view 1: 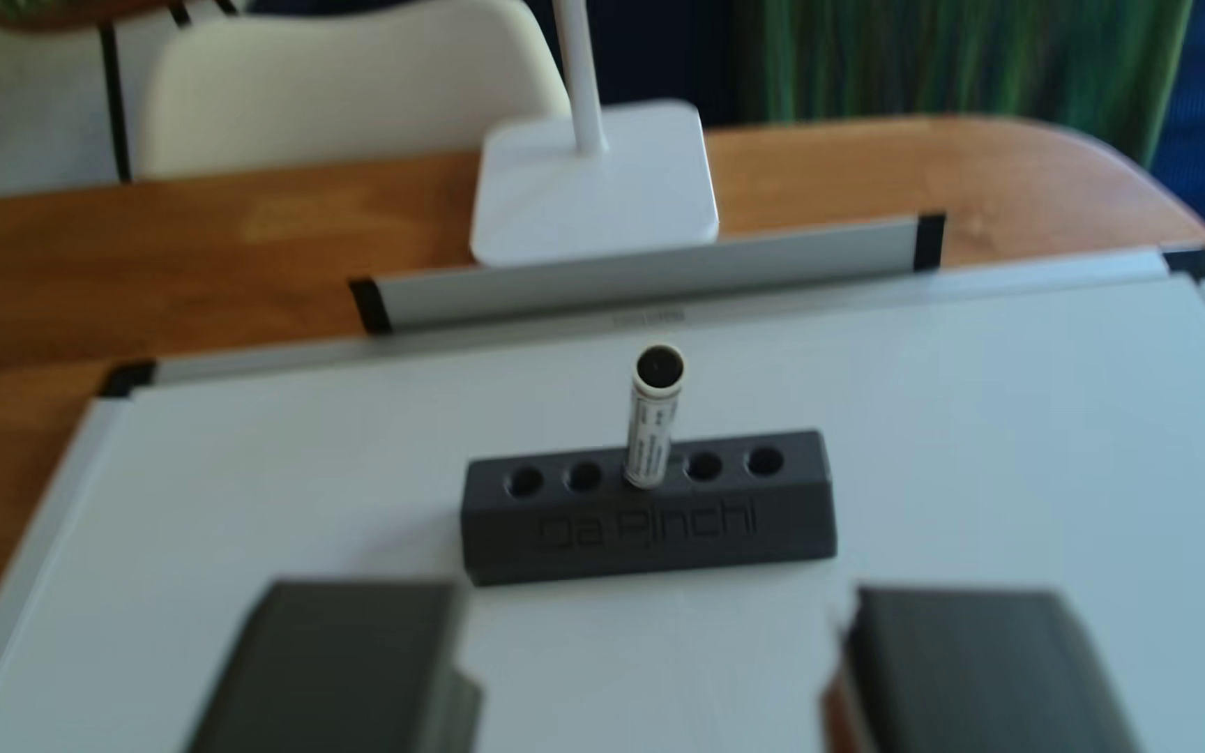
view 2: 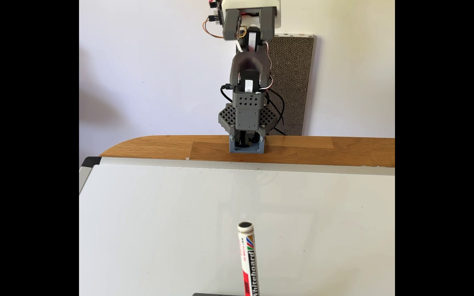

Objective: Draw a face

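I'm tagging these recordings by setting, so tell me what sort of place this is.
Probably a room in a home or a small office, not a lab. A whiteboard lies flat on a wooden table, a white moulded chair stands behind it, and a white lamp base sits on the table.

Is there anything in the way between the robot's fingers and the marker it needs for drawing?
Nothing visible blocks it. In the other view the gripper is open, one finger at each side, and the grey block stands right ahead with the marker upright in its middle hole. Only bare whiteboard lies between.
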`<action>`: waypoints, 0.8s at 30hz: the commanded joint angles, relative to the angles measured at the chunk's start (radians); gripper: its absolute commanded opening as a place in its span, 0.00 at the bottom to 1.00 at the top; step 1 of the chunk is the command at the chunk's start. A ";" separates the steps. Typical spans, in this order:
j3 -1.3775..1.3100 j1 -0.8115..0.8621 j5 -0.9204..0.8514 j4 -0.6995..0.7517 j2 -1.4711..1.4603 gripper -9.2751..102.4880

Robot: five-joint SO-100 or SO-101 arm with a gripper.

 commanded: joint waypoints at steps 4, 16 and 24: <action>-0.153 0.005 -0.083 -0.181 -0.350 0.99; -0.460 -0.063 -0.178 -0.390 -0.905 0.99; -0.681 -0.075 -0.184 -0.423 -1.216 0.99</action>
